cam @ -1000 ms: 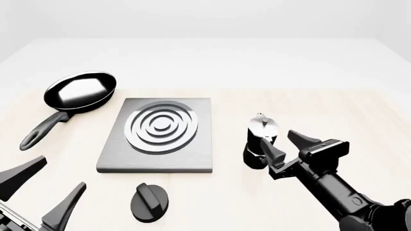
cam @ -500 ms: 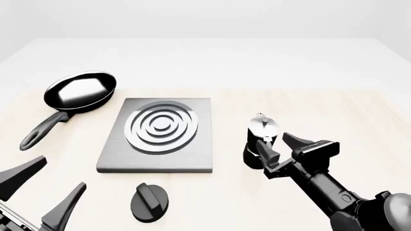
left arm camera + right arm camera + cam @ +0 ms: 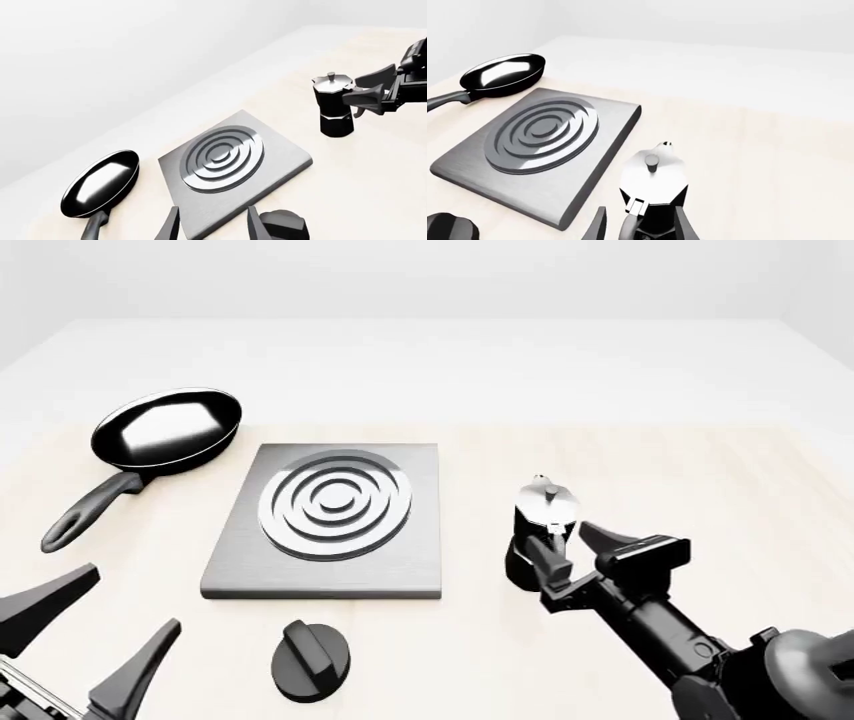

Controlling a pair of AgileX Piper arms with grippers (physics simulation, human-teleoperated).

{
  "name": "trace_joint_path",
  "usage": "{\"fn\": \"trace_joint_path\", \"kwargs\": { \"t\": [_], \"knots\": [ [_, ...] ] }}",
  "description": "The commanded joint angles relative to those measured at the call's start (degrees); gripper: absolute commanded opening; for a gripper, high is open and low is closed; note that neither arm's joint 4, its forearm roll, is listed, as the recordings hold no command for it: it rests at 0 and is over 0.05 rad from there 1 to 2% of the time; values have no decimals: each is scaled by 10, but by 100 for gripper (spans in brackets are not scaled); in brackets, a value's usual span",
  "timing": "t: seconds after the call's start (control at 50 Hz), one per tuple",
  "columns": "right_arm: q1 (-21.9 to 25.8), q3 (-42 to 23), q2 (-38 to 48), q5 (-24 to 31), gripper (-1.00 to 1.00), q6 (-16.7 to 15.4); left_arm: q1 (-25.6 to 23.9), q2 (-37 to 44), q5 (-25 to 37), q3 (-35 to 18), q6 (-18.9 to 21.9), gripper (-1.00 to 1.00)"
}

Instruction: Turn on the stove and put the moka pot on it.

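The right gripper (image 3: 571, 552) has its jaws spread wide, one finger on each side of the moka pot's handle, with the moka pot (image 3: 541, 532) itself just ahead of the fingertips. From the right wrist camera the handle (image 3: 635, 210) sits squarely in the gap between the two fingers; whether either pad already touches it is hard to say, since the lower body of the pot fills that corner of the frame. The pot stands upright on the table (image 3: 747, 490), beside the stove plate (image 3: 327, 520) and not on it — the burner rings (image 3: 336, 502) are bare.

The left gripper (image 3: 67, 640) is also released, fingers splayed, with the black knob (image 3: 311, 660) off to its inner side and a little ahead of the tips, apart from them.

The step in hand looks like the grasp on the pot. Next the right jaws would need to close on the handle or body without tipping the pot, lift it and carry it across to the rings — while the left gripper would need to reach the knob and turn it.
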Motion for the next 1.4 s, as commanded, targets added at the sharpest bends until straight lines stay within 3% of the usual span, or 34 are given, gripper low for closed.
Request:
{"fn": "trace_joint_path", "kwargs": {
  "t": [0.02,0.68,0.7,1.04,1.4],
  "knots": [
    [2,-8,25,-10,100,4,0,2,-4,3,0,100],
    [2,-21,42,-8,100,6,1,10,-21,13,-1,100],
    [2,-22,42,-8,-100,6,1,8,-14,7,0,100],
    [-8,-9,14,-7,-100,-7,3,7,-11,5,-1,100],
    [-5,-9,-8,3,-100,-49,3,6,-10,6,0,100]
  ]
}}
